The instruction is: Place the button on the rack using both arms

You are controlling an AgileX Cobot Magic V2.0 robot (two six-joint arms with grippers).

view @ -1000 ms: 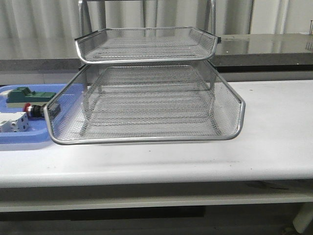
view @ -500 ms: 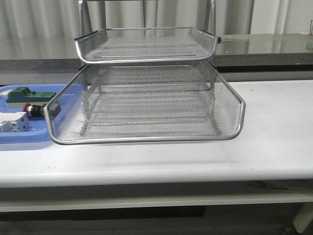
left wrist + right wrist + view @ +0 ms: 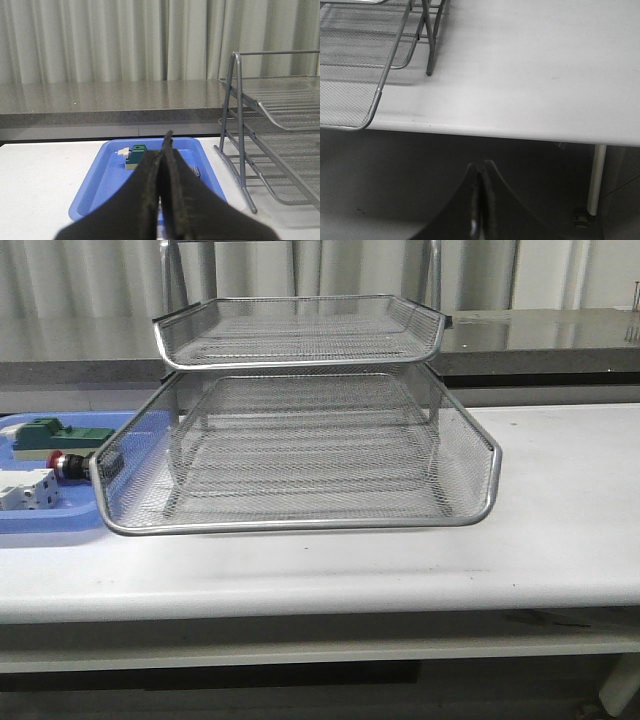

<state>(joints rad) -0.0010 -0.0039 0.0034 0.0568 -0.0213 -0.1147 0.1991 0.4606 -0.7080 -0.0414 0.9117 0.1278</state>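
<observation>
The button (image 3: 68, 465) lies on its side in the blue tray (image 3: 40, 523) at the far left of my front view, its red cap toward the left and its dark body running right until the rack's mesh hides it. Behind it in the same tray sits a green block (image 3: 55, 432), and in front of it a white block (image 3: 27, 489). From my left wrist camera I can see the green block (image 3: 135, 154) again on the blue tray (image 3: 95, 187), and part of the button's dark body shows there, just right of my own claw.

My left claw (image 3: 163, 150) is closed, its two dark fingers pressed flat together with nothing between them, hanging above the near edge of the blue tray.

Next comes the rack (image 3: 300, 450), in the middle of the white table (image 3: 560, 530). Its lowest wire tier is slid out toward me and its left rim stands just beside the blue tray, overlapping the button's body in my view; the upper tier sits back over the frame. Both tiers I can see hold nothing.

My right claw (image 3: 480, 172) is closed too, fingers touching and holding nothing. It hangs out past the table's front edge, with the rack's corner (image 3: 355, 65) off to one side and a table leg (image 3: 595, 177) below.
</observation>
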